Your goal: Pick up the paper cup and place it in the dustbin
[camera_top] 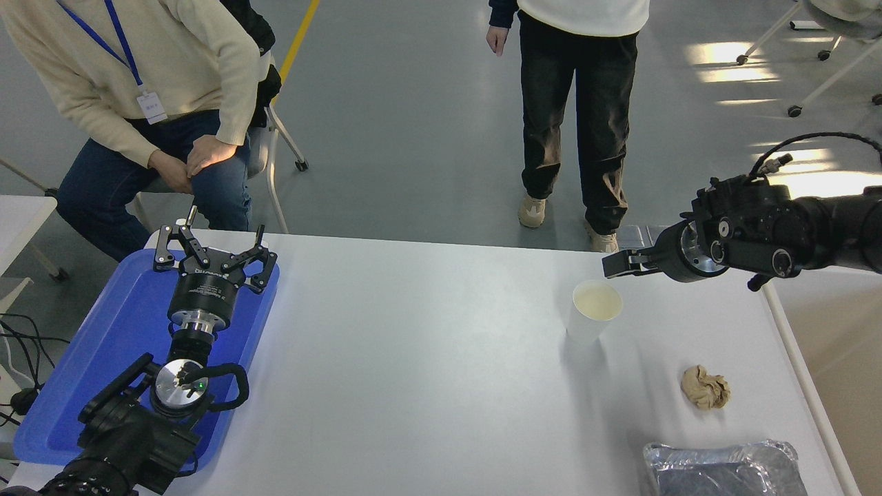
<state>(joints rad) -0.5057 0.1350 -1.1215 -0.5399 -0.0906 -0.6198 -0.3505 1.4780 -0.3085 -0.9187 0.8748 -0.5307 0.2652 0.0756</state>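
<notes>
Single high head view, forward and down over white table (427, 386).

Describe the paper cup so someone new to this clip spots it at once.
On the white table, look right of centre, short of the dustbin at the right edge. The paper cup stands upright there, white, tapered and open-topped, unlike the crumpled tan paper ball nearer the camera.

You have a white paper cup (590, 315) with a cream inside on the white table (427, 372), a tan paper ball (704, 387), a shiny silver foil tray (723, 468), a blue tray (110, 358) and black grippers, left (210, 251) and right (613, 264).
</notes>
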